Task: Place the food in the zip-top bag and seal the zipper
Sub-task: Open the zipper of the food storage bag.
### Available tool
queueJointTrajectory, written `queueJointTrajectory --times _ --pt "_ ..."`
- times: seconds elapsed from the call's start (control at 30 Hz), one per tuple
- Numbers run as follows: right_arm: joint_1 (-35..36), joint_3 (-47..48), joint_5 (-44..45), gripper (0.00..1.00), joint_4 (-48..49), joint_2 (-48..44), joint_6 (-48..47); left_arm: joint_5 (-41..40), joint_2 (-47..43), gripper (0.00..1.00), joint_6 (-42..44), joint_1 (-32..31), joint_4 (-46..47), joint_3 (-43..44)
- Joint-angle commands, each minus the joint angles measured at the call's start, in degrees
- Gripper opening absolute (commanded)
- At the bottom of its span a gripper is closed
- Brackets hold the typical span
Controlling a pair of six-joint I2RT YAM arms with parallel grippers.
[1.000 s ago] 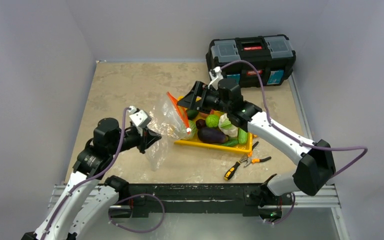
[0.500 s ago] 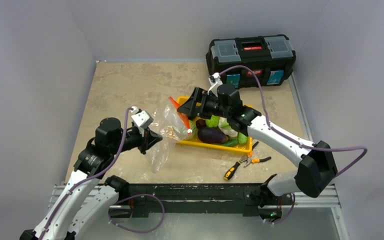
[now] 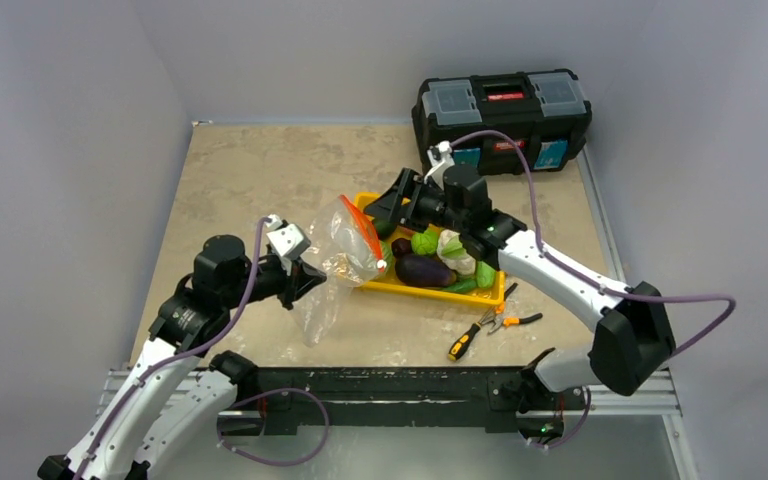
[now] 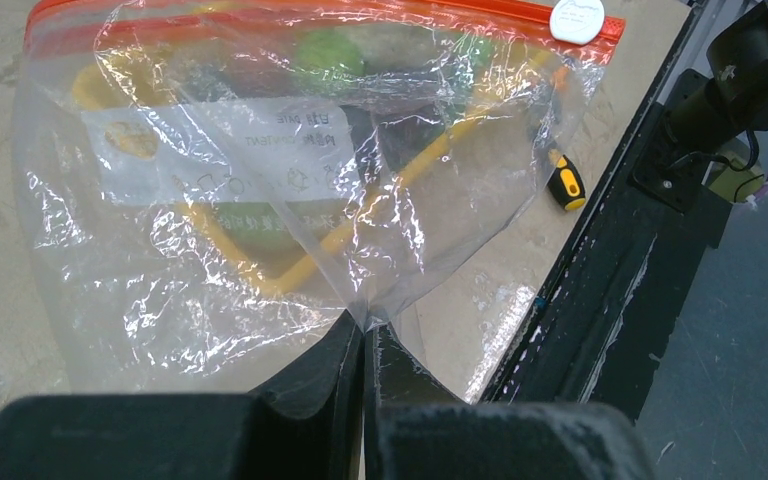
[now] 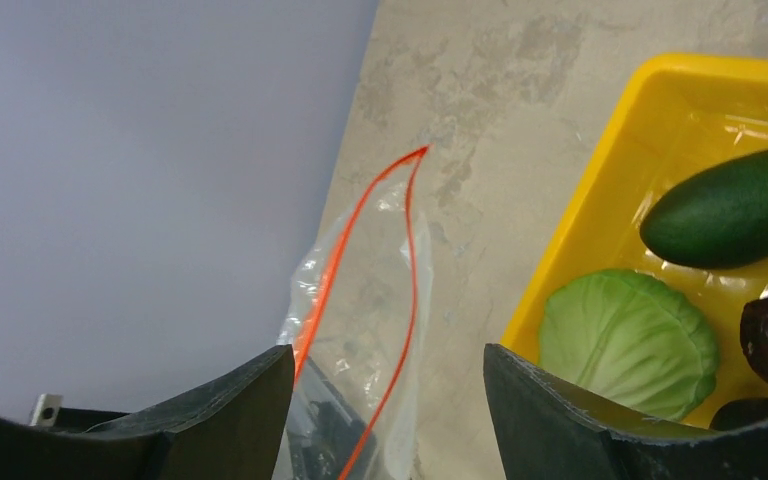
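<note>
Top external shows my left gripper point(image 3: 303, 281) pinched tight on a low fold of the zip-top bag point(image 3: 343, 248). The bag stands up off the table point(image 3: 250, 170) between that gripper and the yellow tray point(image 3: 425, 292), just beside the tray's left rim. My right gripper point(image 3: 388, 205) hangs over the tray's far-left corner, jaws wide apart, nothing in them.

The food point(image 3: 430, 258) lies in the tray: cabbage point(image 3: 424, 241), eggplant point(image 3: 423, 272), cauliflower point(image 3: 453, 248), cucumber point(image 5: 730, 210). Pliers point(image 3: 505, 320) and a screwdriver point(image 3: 463, 342) lie on the near side of the tray, with a black toolbox point(image 3: 505, 110) beyond it. The tray rim stands between bag and food.

The zipper point(image 3: 364, 228) forms the bag's top edge, running from far-left to near-right, with its white slider point(image 3: 382, 264) at the near end. In the right wrist view its two red lines bow slightly apart, the mouth facing my right gripper.
</note>
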Motion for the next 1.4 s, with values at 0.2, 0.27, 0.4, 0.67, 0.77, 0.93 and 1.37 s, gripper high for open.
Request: queueJointTrajectory --times 0.2,0.27,0.4,0.67,0.77,0.93,1.37 --pt "1.9 -1.4 -4.7 0.56 6.6 4.1 3.4 0.0 -0.1 0.00 1.6 -0.3 0.8 1.5" --pt "2.7 -2.0 -4.9 0.56 8.2 4.6 4.0 0.0 -0.1 0.00 1.6 -0.4 1.0 1.5" --pt "4.9 -1.6 -4.9 0.56 9.6 6.7 4.2 0.0 0.1 0.00 1.5 -0.3 0.9 1.5" --pt "6.5 -1.6 -3.0 0.00 11.6 7.0 1.8 -1.1 -0.1 0.16 1.0 -0.3 0.3 1.9" --pt "6.6 -1.0 0.3 0.00 9.5 5.0 -2.9 -2.1 -1.2 0.54 -2.7 -0.3 0.8 1.7" --pt "8.8 0.0 4.9 0.00 7.8 3.9 -11.0 -9.9 -4.0 0.70 -20.3 -0.3 -1.3 2.3" --pt "19.7 4.7 23.1 0.00 6.7 5.9 -22.1 -24.5 3.5 0.79 -72.9 -0.3 -24.8 18.9"
